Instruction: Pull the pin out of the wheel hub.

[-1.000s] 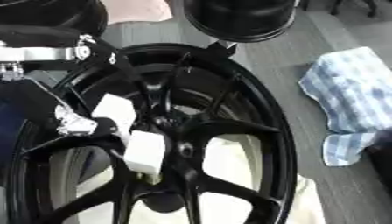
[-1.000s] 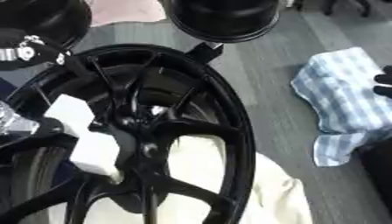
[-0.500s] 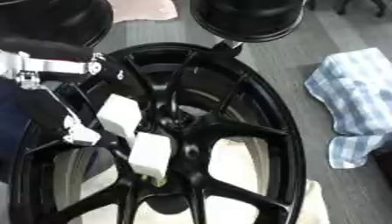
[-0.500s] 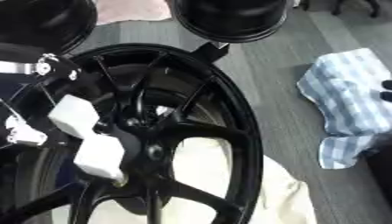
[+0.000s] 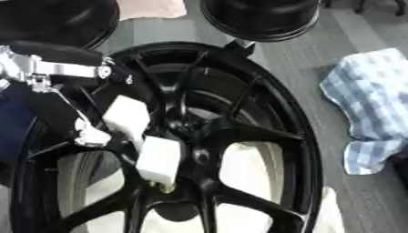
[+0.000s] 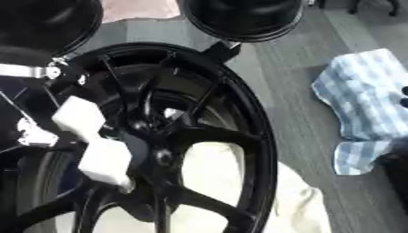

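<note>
Grey floor carries a black wheel hub (image 5: 231, 136); left hand (image 5: 131, 132) at nine o'clock reaches its centre, fingers unclear; I cannot see any pin, so pulling seems not finished

The left arm (image 5: 56, 63) comes in from the left, black with a silver joint, and bends down toward the near side. Its hand (image 5: 131, 132) hangs below it with black and silver fingers (image 5: 159, 159) stretched toward the near right, fairly straight. The right hand's fingertips just show at the right edge.
</note>
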Robot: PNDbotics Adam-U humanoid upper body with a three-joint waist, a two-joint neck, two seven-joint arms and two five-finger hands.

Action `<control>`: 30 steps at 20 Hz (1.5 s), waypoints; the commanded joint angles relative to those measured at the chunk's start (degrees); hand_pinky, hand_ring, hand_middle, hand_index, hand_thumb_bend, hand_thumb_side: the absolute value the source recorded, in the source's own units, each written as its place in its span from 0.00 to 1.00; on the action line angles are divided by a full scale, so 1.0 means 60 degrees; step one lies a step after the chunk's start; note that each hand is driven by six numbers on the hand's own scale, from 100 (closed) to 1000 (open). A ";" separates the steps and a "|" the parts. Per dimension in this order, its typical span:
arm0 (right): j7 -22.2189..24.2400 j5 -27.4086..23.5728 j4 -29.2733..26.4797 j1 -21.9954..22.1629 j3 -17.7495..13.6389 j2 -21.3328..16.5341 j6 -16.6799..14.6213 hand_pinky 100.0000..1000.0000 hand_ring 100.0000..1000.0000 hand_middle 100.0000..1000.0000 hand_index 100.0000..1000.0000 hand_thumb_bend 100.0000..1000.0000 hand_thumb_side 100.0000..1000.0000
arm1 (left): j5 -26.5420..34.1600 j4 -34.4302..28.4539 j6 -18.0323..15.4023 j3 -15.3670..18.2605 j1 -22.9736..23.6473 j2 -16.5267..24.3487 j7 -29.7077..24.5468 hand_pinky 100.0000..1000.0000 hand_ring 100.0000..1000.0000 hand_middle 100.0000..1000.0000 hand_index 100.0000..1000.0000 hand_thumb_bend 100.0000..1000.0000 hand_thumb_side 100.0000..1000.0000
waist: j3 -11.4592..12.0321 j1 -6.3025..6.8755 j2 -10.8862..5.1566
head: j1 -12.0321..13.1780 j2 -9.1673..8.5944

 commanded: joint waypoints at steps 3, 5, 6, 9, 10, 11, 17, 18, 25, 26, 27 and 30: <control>-0.0028 0.0087 -0.0172 0.0006 -0.0087 -0.0112 0.0001 0.74 0.73 0.67 0.54 0.14 0.41 | -0.0134 0.0070 -0.0150 0.0032 -0.0066 0.0140 0.0135 0.86 0.84 0.71 0.85 0.22 0.32 | -0.0060 -0.0002 -0.0158 | 0.0064 -0.0145; -0.0039 0.0089 -0.0172 0.0015 -0.0099 -0.0105 -0.0002 0.74 0.73 0.67 0.54 0.14 0.41 | -0.0136 0.0105 -0.0246 0.0021 -0.0046 0.0136 0.0145 0.85 0.82 0.68 0.83 0.20 0.32 | -0.0056 -0.0005 -0.0160 | 0.0056 -0.0131; -0.0046 0.0092 -0.0172 0.0019 -0.0104 -0.0106 -0.0008 0.74 0.73 0.67 0.54 0.14 0.41 | -0.0110 0.0102 -0.0291 0.0011 -0.0039 0.0142 0.0123 0.85 0.81 0.66 0.82 0.20 0.32 | -0.0050 -0.0009 -0.0164 | 0.0053 -0.0113; -0.0067 0.0112 -0.0172 0.0046 -0.0115 -0.0111 -0.0010 0.74 0.73 0.67 0.55 0.14 0.41 | 0.0079 0.0034 -0.0391 0.0001 -0.0044 0.0185 -0.0021 0.85 0.79 0.63 0.80 0.19 0.34 | -0.0024 -0.0022 -0.0174 | 0.0035 -0.0038; -0.0082 0.0121 -0.0172 0.0063 -0.0119 -0.0108 0.0001 0.74 0.73 0.67 0.55 0.14 0.41 | 0.0169 -0.0009 -0.0412 0.0007 -0.0055 0.0203 -0.0089 0.85 0.79 0.61 0.79 0.18 0.34 | -0.0007 -0.0026 -0.0176 | 0.0033 -0.0029; -0.0102 0.0127 -0.0172 0.0075 -0.0123 -0.0102 0.0015 0.74 0.73 0.67 0.55 0.14 0.41 | 0.0255 -0.0053 -0.0418 0.0023 -0.0070 0.0221 -0.0144 0.84 0.78 0.59 0.77 0.17 0.33 | 0.0010 -0.0027 -0.0177 | 0.0027 -0.0033; -0.0182 0.0147 -0.0172 0.0111 -0.0137 -0.0076 0.0049 0.74 0.73 0.67 0.55 0.14 0.40 | 0.0484 -0.0188 -0.0350 0.0103 -0.0074 0.0283 -0.0100 0.81 0.70 0.48 0.66 0.14 0.30 | 0.0051 -0.0032 -0.0178 | 0.0041 -0.0030; -0.0197 0.0153 -0.0172 0.0120 -0.0140 -0.0071 0.0061 0.74 0.73 0.67 0.55 0.14 0.40 | 0.0551 -0.0203 -0.0341 0.0108 -0.0073 0.0288 -0.0062 0.81 0.68 0.46 0.64 0.14 0.30 | 0.0055 -0.0031 -0.0179 | 0.0045 -0.0021; -0.0245 0.0157 -0.0172 0.0157 -0.0159 -0.0070 0.0099 0.74 0.73 0.67 0.55 0.14 0.40 | 0.1152 -0.0321 -0.0189 0.0176 -0.0078 0.0335 0.0242 0.77 0.63 0.37 0.52 0.02 0.19 | 0.0090 -0.0017 -0.0250 | 0.0050 0.0095; -0.0248 0.0150 -0.0172 0.0159 -0.0162 -0.0073 0.0099 0.74 0.73 0.67 0.55 0.14 0.40 | 0.1229 -0.0341 -0.0153 0.0189 -0.0083 0.0342 0.0298 0.76 0.62 0.35 0.50 0.02 0.17 | 0.0092 -0.0014 -0.0262 | 0.0055 0.0105; -0.0252 0.0142 -0.0172 0.0161 -0.0167 -0.0076 0.0095 0.74 0.73 0.67 0.55 0.14 0.40 | 0.1288 -0.0364 -0.0120 0.0203 -0.0087 0.0351 0.0366 0.76 0.61 0.32 0.46 0.03 0.13 | 0.0092 -0.0012 -0.0274 | 0.0063 0.0116; -0.0274 0.0127 -0.0172 0.0179 -0.0196 -0.0084 0.0076 0.74 0.73 0.67 0.55 0.14 0.40 | 0.1382 -0.0412 -0.0011 0.0259 -0.0083 0.0380 0.0669 0.74 0.58 0.28 0.40 0.07 0.01 | 0.0090 -0.0009 -0.0313 | 0.0081 0.0155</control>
